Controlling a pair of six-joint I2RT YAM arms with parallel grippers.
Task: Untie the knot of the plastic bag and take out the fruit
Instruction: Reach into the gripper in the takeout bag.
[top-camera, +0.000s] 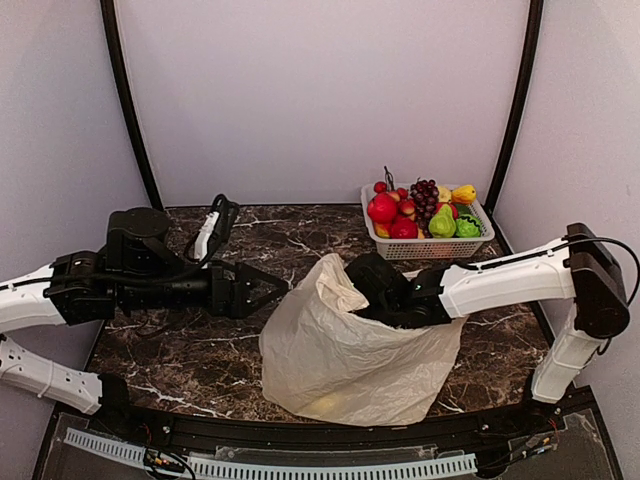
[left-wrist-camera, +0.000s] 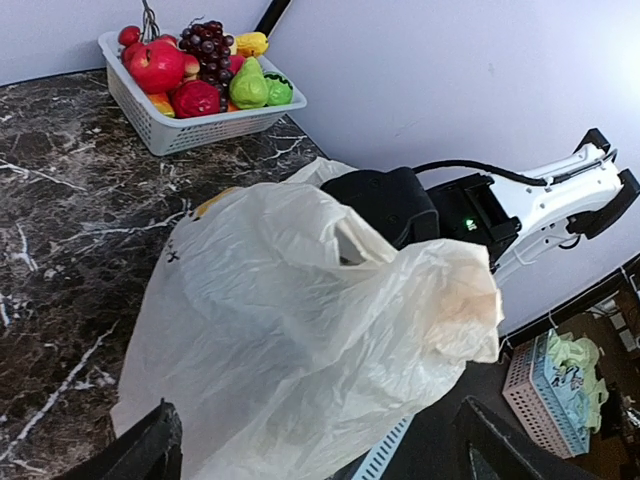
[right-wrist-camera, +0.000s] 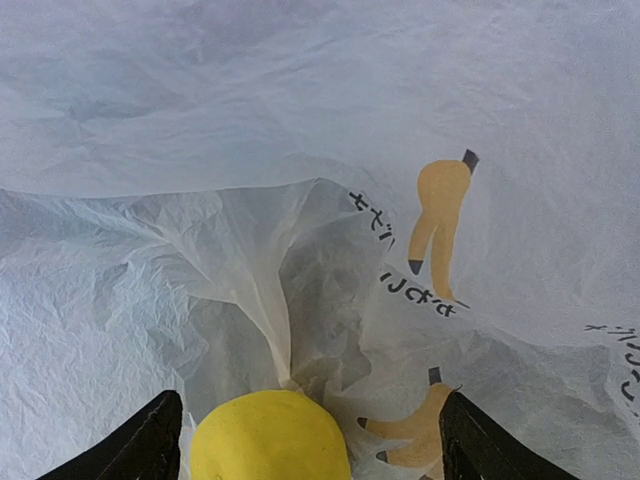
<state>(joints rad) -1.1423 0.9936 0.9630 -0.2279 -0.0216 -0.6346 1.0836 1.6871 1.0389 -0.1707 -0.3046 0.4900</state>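
Note:
The cream plastic bag (top-camera: 345, 355) stands crumpled at the table's front centre, its mouth open toward the right arm. The knot is out of view. My right gripper (right-wrist-camera: 312, 452) is deep inside the bag, open, with a round yellow fruit (right-wrist-camera: 270, 438) lying between its wide-spread fingers (right-wrist-camera: 152, 442); a gap shows on the fruit's right side. Printed orange figures (right-wrist-camera: 440, 205) cover the bag wall ahead. My left gripper (top-camera: 272, 290) hovers open just left of the bag's upper edge, holding nothing; in the left wrist view the bag (left-wrist-camera: 300, 330) fills the space ahead of it.
A white mesh basket (top-camera: 430, 247) at the back right holds several fruits (top-camera: 405, 212): red, green and yellow pieces and dark grapes. It also shows in the left wrist view as the basket (left-wrist-camera: 190, 132). The dark marble table (top-camera: 180, 350) lies left of the bag.

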